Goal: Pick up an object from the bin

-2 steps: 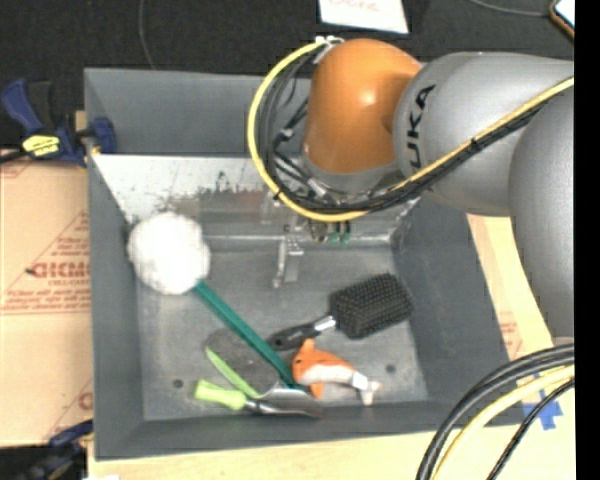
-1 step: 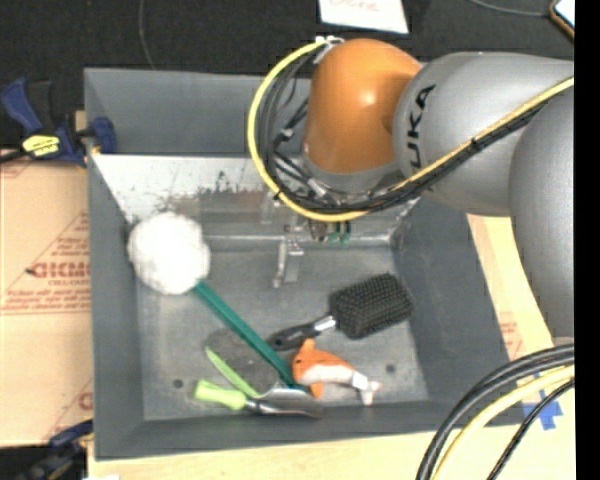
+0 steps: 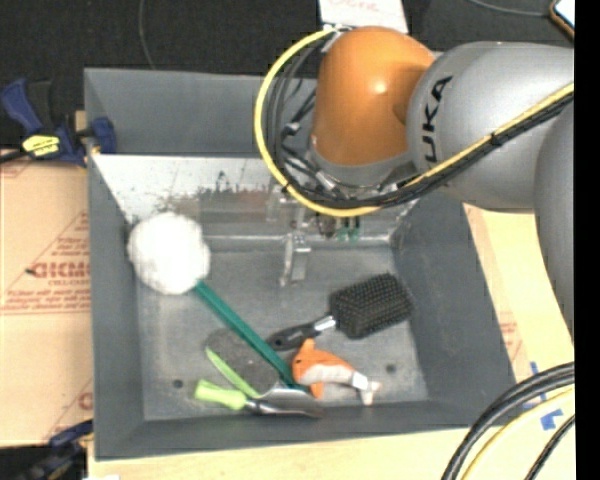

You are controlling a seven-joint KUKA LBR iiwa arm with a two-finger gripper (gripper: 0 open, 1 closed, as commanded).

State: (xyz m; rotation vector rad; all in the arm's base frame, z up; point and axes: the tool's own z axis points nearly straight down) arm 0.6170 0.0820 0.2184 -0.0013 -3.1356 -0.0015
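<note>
My gripper (image 3: 297, 266) hangs below the orange wrist cover over the bare middle of the bin floor, and I see nothing held in it. A white fluffy duster head (image 3: 168, 253) on a green stick lies to its left. A black hairbrush (image 3: 370, 306) lies to its lower right, handle pointing left toward the front. Further toward the front lies an orange and white dolphin-like toy (image 3: 327, 370).
At the bin's front a small heap holds a grey flat pad (image 3: 242, 364) and a green-handled metal tool (image 3: 250, 398), crossed by the duster's green stick (image 3: 235, 323). The arm and its cables cover the bin's back right.
</note>
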